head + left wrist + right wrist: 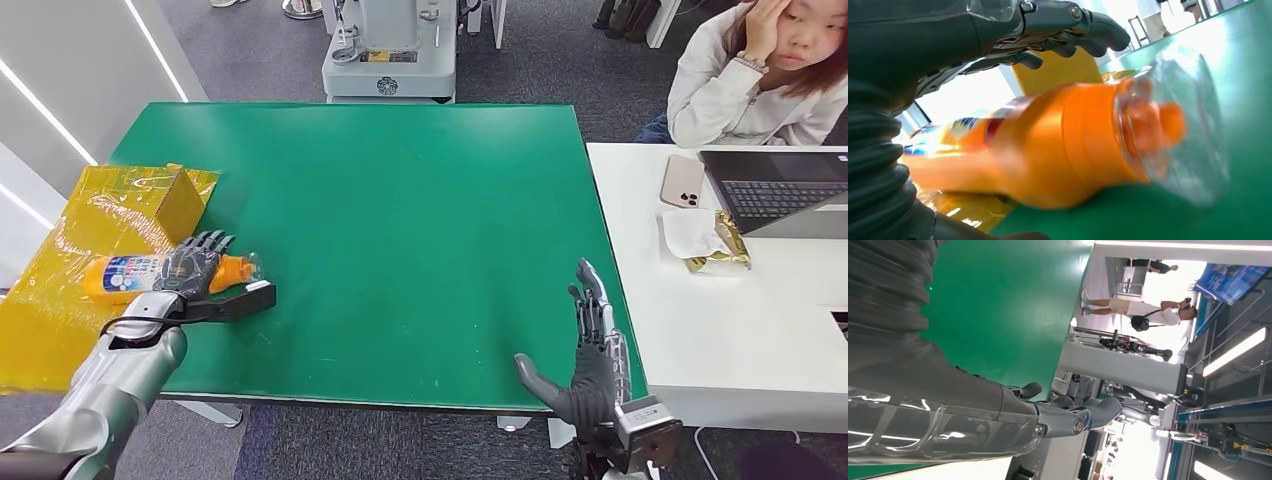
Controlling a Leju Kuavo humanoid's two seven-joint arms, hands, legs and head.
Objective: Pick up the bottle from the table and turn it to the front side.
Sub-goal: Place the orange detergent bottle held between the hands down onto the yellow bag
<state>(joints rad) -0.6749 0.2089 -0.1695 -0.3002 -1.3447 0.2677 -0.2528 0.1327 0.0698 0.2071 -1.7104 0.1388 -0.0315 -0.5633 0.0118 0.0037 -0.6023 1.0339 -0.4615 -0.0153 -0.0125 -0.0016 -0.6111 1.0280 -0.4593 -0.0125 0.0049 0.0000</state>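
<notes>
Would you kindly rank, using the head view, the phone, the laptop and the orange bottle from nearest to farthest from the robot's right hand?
From the right hand:
1. Phone, on the white desk to the hand's right and beyond it.
2. Laptop, further right on that desk.
3. Orange bottle, across the green table under the left hand.

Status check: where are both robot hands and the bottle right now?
Left robot hand over the bottle, fingers draped on it, grip not confirmed. Bottle lying on its side at the green table's left edge. Right robot hand open, holding nothing. Yellow box close behind bottle.
</notes>
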